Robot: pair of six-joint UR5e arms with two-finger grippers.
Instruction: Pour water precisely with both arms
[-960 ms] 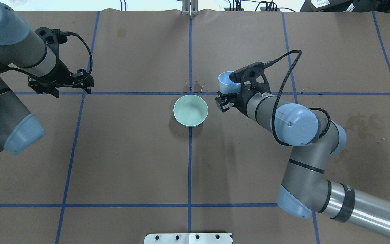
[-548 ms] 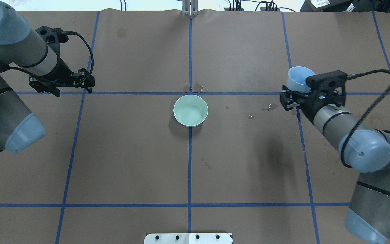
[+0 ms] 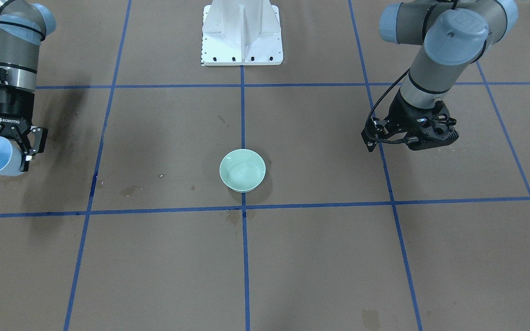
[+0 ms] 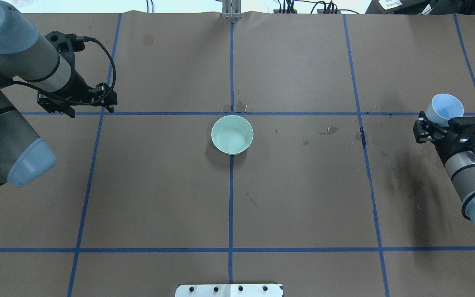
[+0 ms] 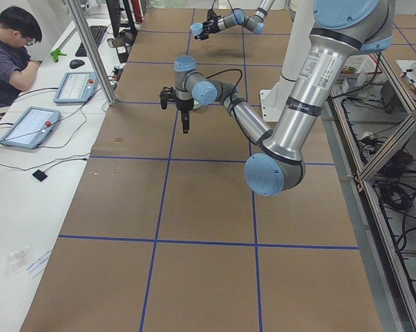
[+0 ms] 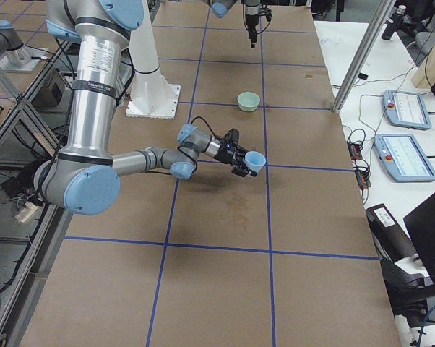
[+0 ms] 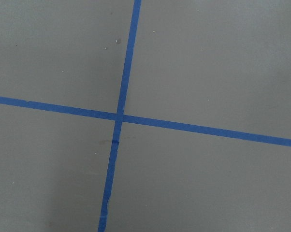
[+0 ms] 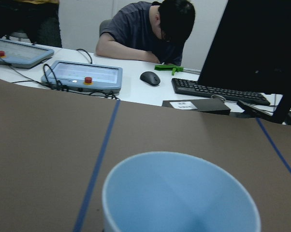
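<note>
Right end effector (image 3: pixel 2 149): clenched around my light-blue cup (image 4: pixel 443 108), one finger on each side of its wall.
Cup: held over the right end of the counter (image 4: pixel 159 185), tilted, with its mouth turned up and toward the far side.
Left end effector (image 5: pixel 185 126): hangs pointing down over a crossing of the blue tape lines (image 7: pixel 120 116) on the left part of the counter. It is released.
Water (image 3: pixel 241 174): no pool to be seen inside the green bowl (image 4: pixel 232 134).
Bowl: upright at the counter's middle, on the centre tape line, just on my side of the crossing, well apart from both my arms.
Counter spots (image 4: pixel 329 131): a few dark marks between bowl and cup.
</note>
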